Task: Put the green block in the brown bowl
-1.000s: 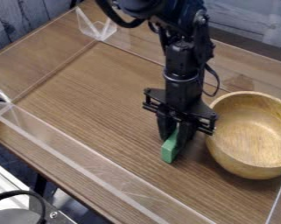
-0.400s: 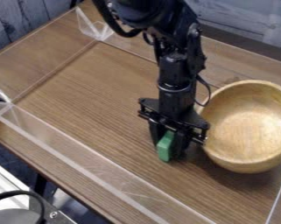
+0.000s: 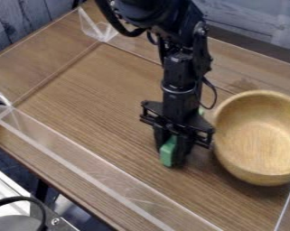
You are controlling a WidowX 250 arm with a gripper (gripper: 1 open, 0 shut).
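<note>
Your gripper [image 3: 170, 144] is clenched on the green block [image 3: 168, 152]; lift high, or it may clip the brown bowl [image 3: 258, 138] rim just right.

The robot arm [image 3: 172, 54] is black throughout: bulky rounded joints above, a slim cylindrical wrist, and a gripper [image 3: 172, 143] with a wide black crossbar.

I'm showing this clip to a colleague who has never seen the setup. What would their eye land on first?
Most likely the black robot arm reaching straight down at the middle of the wooden table, its gripper with jaws shut on the bright green block, which runs back lengthwise beneath the gripper. Next, the brown bowl, empty, sits just to the right of the gripper.
</note>
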